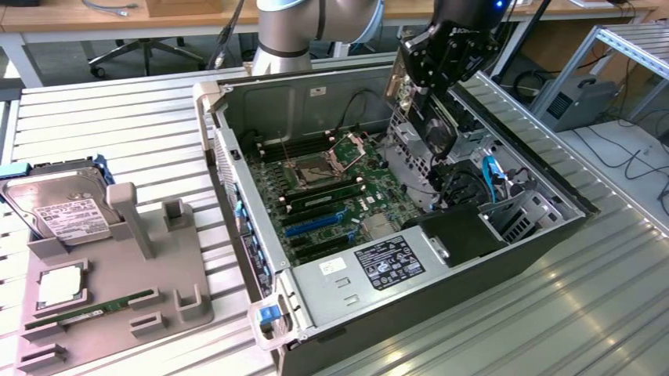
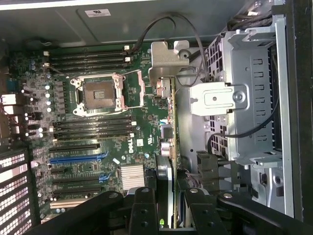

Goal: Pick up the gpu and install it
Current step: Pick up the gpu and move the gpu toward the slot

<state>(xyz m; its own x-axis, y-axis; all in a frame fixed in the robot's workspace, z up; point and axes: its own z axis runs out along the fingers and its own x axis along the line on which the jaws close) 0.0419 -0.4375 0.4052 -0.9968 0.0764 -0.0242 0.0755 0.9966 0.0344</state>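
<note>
My gripper (image 1: pixel 436 74) hangs over the open computer case (image 1: pixel 544 227), above its side nearer the exterior view's right. It is shut on the gpu (image 1: pixel 427 125), which hangs upright below the fingers with its silver end bracket (image 1: pixel 399 86) toward the case's back wall. In the wrist view the gpu (image 2: pixel 170 132) is edge-on, a thin green board with the silver bracket (image 2: pixel 165 56) at its far end. My black fingers (image 2: pixel 142 205) press on both sides of it at the gripper (image 2: pixel 169 203). The card floats above the motherboard (image 2: pixel 142 127), between the CPU socket (image 2: pixel 100 93) and the drive cage (image 2: pixel 249 98).
Blue and black expansion slots (image 2: pixel 78 159) lie on the motherboard (image 1: pixel 334 200) beside a silver heatsink (image 2: pixel 131 175). Black cables (image 2: pixel 161 24) loop near the drive cage. On the exterior view's left, a grey holder (image 1: pixel 157 290) carries a hard drive (image 1: pixel 63 207), a RAM stick (image 1: pixel 89 311) and a CPU (image 1: pixel 61 283).
</note>
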